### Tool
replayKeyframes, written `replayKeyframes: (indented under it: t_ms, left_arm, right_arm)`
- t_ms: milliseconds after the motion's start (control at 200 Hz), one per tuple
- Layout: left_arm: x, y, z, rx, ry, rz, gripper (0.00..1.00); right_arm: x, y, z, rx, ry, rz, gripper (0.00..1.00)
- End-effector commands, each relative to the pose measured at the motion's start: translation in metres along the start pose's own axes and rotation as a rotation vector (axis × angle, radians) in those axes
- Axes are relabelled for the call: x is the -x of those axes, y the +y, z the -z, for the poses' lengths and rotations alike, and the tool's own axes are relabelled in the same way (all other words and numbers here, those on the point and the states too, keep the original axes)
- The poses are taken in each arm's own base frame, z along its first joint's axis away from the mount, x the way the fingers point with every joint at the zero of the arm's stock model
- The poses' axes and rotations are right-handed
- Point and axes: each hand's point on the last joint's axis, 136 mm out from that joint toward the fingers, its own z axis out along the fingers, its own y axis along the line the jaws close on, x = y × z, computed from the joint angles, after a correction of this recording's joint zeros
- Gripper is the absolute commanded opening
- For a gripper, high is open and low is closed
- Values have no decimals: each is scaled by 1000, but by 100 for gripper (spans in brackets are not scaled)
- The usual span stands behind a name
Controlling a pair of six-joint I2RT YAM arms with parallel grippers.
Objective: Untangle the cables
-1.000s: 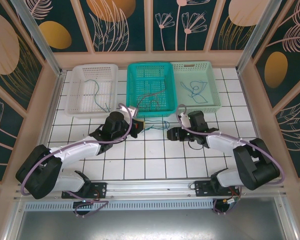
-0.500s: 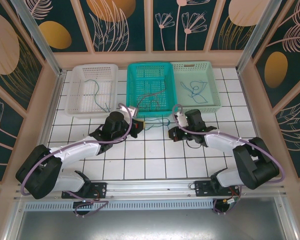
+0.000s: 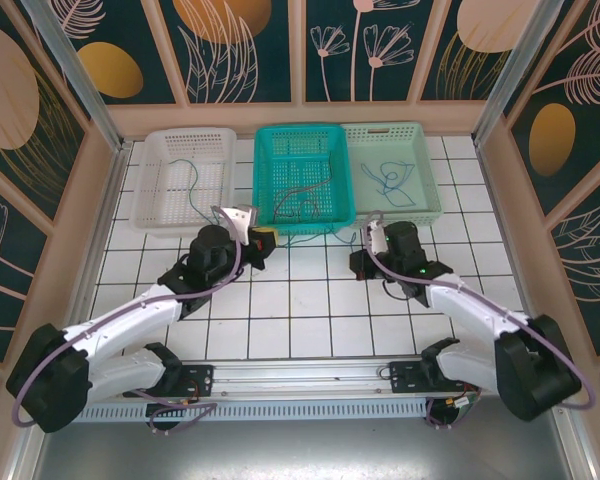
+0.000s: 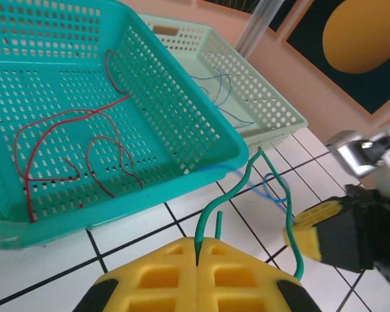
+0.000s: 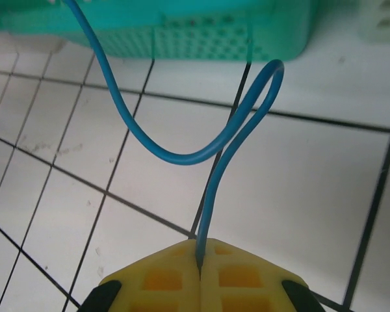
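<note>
Now my left end effector pinches the green cable, my right end effector the blue cable; I judge them not yet separated, and the red cables ahead are already sorted.

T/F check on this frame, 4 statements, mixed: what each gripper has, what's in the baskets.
1. The left gripper is shut on a green cable. True.
2. The right gripper hangs open over the tiles. False: it is shut on a blue cable.
3. Red cables lie in the teal basket. True.
4. The white basket holds nothing. False: a thin cable lies in it.
</note>
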Motion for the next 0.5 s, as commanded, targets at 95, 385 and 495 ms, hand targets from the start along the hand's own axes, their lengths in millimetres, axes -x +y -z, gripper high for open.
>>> replayKeyframes:
  t_ms: [95, 385, 495]
  left_arm:
    - [-40, 19, 15, 55, 97, -16, 0]
    - [-92, 26, -1, 23, 290, -24, 0]
    - [-109, 18, -23, -32, 391, 15, 0]
  right_arm:
    - [24, 7, 39, 3, -154, 26, 0]
    - [52, 23, 71, 70, -305, 65, 0]
    - [61, 39, 73, 143, -328, 96, 0]
